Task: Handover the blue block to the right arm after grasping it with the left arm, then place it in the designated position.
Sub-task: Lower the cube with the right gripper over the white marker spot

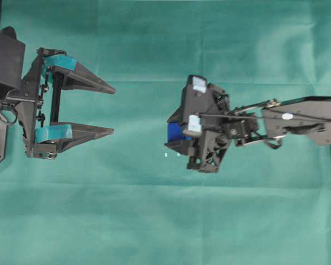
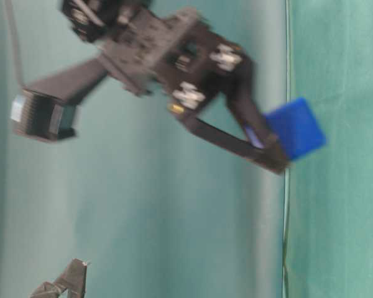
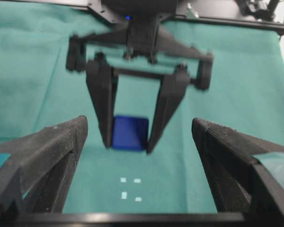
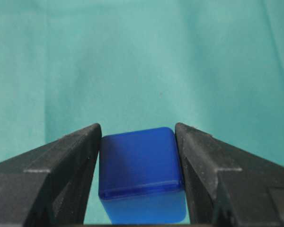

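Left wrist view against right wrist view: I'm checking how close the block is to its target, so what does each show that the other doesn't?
Only the left wrist view shows the designated position, four white marks on the green cloth nearer the camera than the block, plus the left gripper, wide open and empty, and the right gripper's whole frame. Only the right wrist view shows the fingers pressed against the block's sides, close up. Both show the blue block held between the right gripper jaws over the cloth.
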